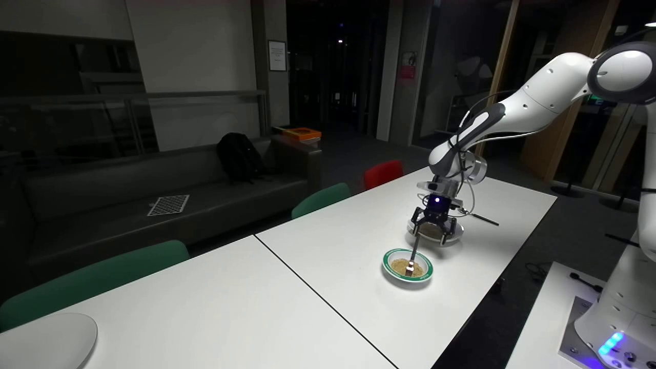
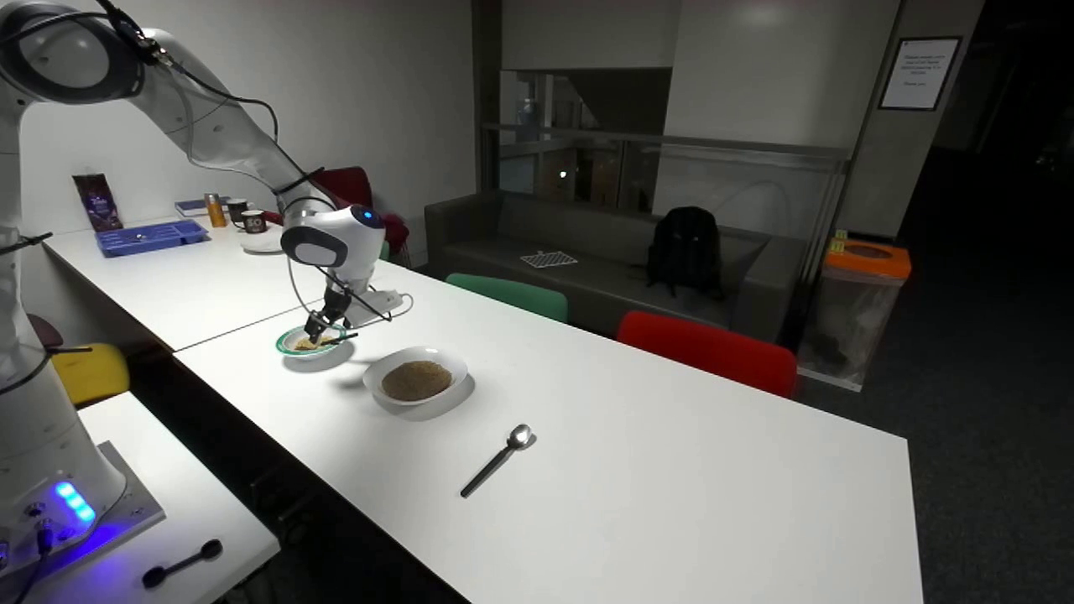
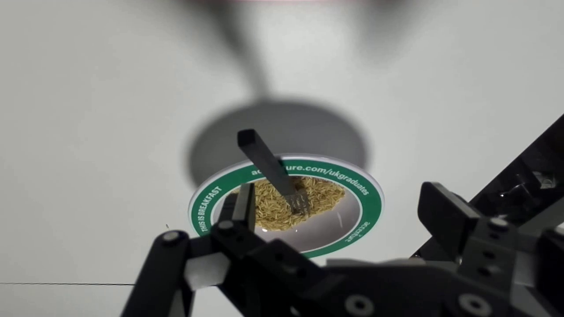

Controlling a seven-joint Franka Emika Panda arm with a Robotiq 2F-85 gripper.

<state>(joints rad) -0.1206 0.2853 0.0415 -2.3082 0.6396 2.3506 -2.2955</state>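
In both exterior views a long white table (image 2: 713,470) takes up most of the scene, and behind it stands a low grey sofa (image 2: 579,226). The white robot arm (image 2: 218,130) reaches out over the table and bends down at the wrist. Next come a bin with an orange lid (image 2: 843,327) at the sofa's end, a red chair (image 2: 705,348) and a green chair (image 2: 508,295) along the table's far edge, and a black backpack (image 2: 686,252) upright on the sofa.

The gripper (image 3: 339,202) points down, its two fingers spread wide apart and gripping nothing.

A white oval dish (image 2: 460,367) stands near the green-rimmed bowl (image 3: 372,200), with brown grain (image 2: 417,380) spread over its bottom. The bowl is smaller and sits on the table below the gripper; in the wrist view one finger hides part of its rim, while the other shows beyond the opposite side.

A spoon (image 2: 497,460) lies on the table beyond the dish. A fork (image 3: 275,174) leans in the bowl, its dark handle tilted up across the rim and, in the wrist view, clear of both fingers. Its tines rest on golden, rice-like grains (image 3: 324,193).
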